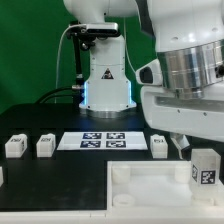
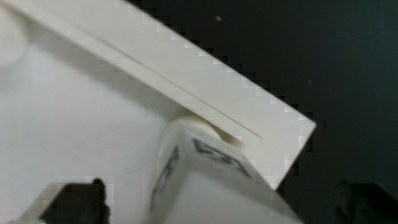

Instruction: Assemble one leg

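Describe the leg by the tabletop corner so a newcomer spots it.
Find the large white tabletop in the foreground, then its corner on the exterior view's right, under the arm. The leg stands upright there, tag facing the camera. The other legs sit farther back in a row beside the marker board.

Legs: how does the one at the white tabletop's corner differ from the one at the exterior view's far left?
The corner leg stands at the tabletop edge, beneath the tool. The far-left leg rests on the black table, far from the tool. Both are white, tagged blocks.
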{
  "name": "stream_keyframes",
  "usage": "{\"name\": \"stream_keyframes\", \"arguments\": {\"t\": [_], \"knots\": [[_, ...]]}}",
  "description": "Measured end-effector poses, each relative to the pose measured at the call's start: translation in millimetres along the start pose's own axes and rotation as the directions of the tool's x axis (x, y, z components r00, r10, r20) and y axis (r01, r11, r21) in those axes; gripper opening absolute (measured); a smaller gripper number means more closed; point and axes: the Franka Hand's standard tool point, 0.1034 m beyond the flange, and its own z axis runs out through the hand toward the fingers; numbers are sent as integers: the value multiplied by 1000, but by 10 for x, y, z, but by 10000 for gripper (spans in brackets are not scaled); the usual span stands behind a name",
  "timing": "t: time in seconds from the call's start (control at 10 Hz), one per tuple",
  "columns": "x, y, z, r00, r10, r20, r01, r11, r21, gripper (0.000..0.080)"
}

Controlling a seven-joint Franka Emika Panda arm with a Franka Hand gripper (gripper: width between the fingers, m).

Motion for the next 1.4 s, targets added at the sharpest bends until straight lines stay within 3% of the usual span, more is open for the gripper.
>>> {"name": "stream_keyframes", "arguments": {"t": [0.2,0.3,0.4,0.5,0.6,0.7,0.8,0.9,1.0,1.2,1.4], "knots": [[11,0,6,980,-199,-4,199,980,-1,648],[52,-6,6,913,-407,-27,407,913,-16,649],[42,-55,-21,817,-575,-39,573,818,-47,649],[22,-90,-25,790,-611,-48,609,792,-48,649],[21,-84,-13,822,-567,-47,566,824,-38,649],[19,-85,-12,835,-549,-47,547,836,-36,549],[4,-94,-9,881,-471,-47,471,882,-24,549],[13,-89,-11,922,-384,-49,384,923,-18,372],[26,-82,-11,958,-281,-50,281,960,-10,323],[95,-63,-15,999,-3,-34,4,1000,24,324],[191,-26,-15,961,277,20,-278,960,43,323]]}}
